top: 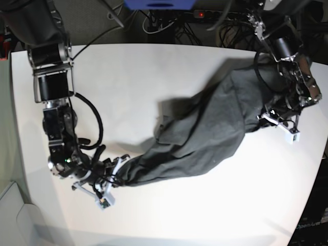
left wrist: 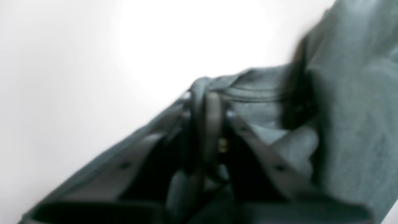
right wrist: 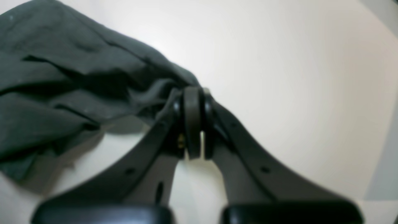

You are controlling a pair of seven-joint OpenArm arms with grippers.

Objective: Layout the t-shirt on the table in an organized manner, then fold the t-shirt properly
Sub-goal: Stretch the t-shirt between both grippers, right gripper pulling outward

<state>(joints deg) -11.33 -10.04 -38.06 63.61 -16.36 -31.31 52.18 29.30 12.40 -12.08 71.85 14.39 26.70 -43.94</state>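
The dark grey t-shirt (top: 205, 133) lies bunched in a long diagonal band across the white table (top: 154, 77), from lower left to upper right. My right gripper (top: 121, 172) is at its lower-left end. In the right wrist view, this gripper (right wrist: 192, 93) is shut on a fold of the t-shirt (right wrist: 62, 77), well above the table (right wrist: 279, 77). My left gripper (top: 262, 116) is at the upper-right end. In the blurred left wrist view, it (left wrist: 206, 95) is closing on t-shirt cloth (left wrist: 351, 109), which drapes over its right finger.
Cables and a power strip (top: 205, 14) lie behind the table's far edge. A grey box (top: 20, 220) stands off the table's lower-left corner. The table's right edge (top: 320, 154) runs close to the left arm.
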